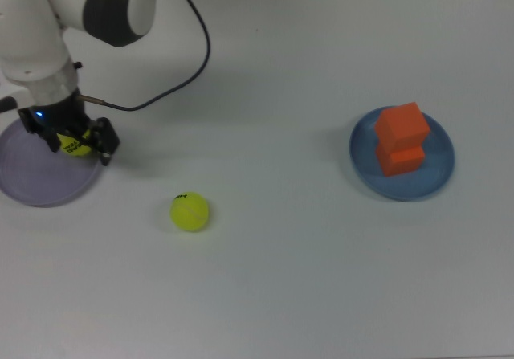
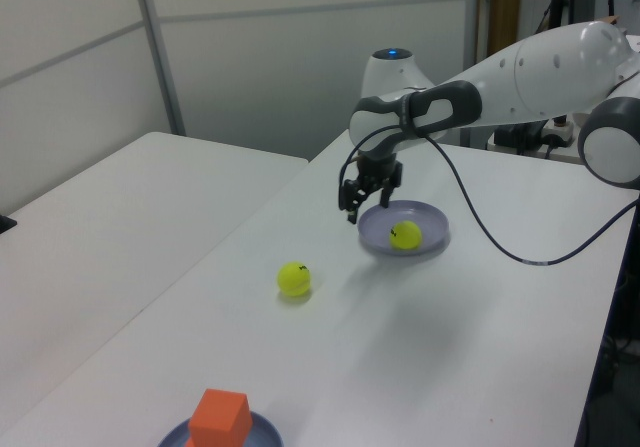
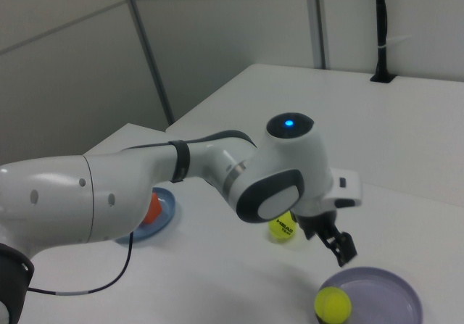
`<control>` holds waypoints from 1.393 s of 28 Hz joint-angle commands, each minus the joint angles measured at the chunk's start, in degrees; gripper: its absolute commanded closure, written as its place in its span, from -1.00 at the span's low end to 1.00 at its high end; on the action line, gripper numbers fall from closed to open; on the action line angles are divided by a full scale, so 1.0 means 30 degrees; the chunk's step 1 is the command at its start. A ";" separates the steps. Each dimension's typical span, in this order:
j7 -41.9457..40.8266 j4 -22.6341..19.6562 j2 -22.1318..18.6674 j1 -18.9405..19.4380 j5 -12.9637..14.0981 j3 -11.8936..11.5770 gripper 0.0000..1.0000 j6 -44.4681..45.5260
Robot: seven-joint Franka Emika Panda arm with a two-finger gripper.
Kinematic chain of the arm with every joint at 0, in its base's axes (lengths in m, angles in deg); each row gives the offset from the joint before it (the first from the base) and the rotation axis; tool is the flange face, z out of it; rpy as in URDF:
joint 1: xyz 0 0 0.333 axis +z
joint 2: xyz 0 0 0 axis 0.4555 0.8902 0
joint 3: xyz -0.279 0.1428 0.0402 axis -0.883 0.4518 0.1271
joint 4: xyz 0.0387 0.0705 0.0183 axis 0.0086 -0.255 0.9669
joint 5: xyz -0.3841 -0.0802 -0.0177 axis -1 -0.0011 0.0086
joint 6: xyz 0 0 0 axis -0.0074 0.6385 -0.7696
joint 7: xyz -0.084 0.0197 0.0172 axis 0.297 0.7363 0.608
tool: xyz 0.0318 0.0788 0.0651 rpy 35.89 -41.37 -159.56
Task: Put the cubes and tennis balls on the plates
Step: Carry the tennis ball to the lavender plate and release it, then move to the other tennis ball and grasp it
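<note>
Above the lavender plate [image 2: 432, 238], our gripper [image 2: 362, 199] hung with jaws wide and empty beside one tennis ball [image 2: 405, 234] resting there, so we judged the other tennis ball [image 1: 189, 212] on the counter [image 1: 281, 279] needed grasping next.

— What kind of room is it?

— A plain one. The work surface is a white table [image 2: 330, 367] with a matte top. In the left view a second white table [image 2: 110, 207] stands just beside it on the left view's left, with a narrow dark gap between them.

— And the walls?

— Pale grey panels [image 2: 300, 57], divided by a grey upright post [image 2: 160, 52] and a thin horizontal line. The right view shows the same kind of panels [image 3: 232, 41] and a black pole [image 3: 380, 27] standing at the far edge of the table.

— Anything more behind?

— In the left view's upper right, a shelf [image 2: 510, 7] with things too small to tell.

— The light?

— Even and soft, only faint shadows.
</note>
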 commanded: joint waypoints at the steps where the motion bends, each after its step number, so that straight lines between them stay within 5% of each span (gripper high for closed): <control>1: 0.0198 0.0509 -0.0074 -0.0037 0.0785 0.1031 -1.00 0.0377; 7: 0.0959 0.0830 0.0131 -0.0008 0.0522 0.2875 -1.00 0.0143; 12: 0.1252 0.0861 0.0598 0.0399 0.0463 0.3493 -1.00 -0.1171; 22: 0.1517 0.0890 0.1684 0.1280 -0.0035 0.3494 -1.00 -0.2903; 28: 0.2832 0.0890 0.2707 0.1457 -0.1438 0.3494 -1.00 -0.4308; 34: 0.2982 0.0891 0.3061 0.1486 -0.1676 0.3524 -0.96 -0.4399; 36: 0.2982 0.0920 0.3091 0.1632 -0.1705 0.3524 -0.55 -0.4428; 37: 0.2982 0.0891 0.3091 0.1662 -0.1676 0.3524 -0.15 -0.4428; 38: 0.2982 0.0890 0.3091 0.1662 -0.1531 0.3524 0.70 -0.4428; 39: 0.3040 0.0919 0.3062 0.1662 -0.1471 0.3524 1.00 -0.4399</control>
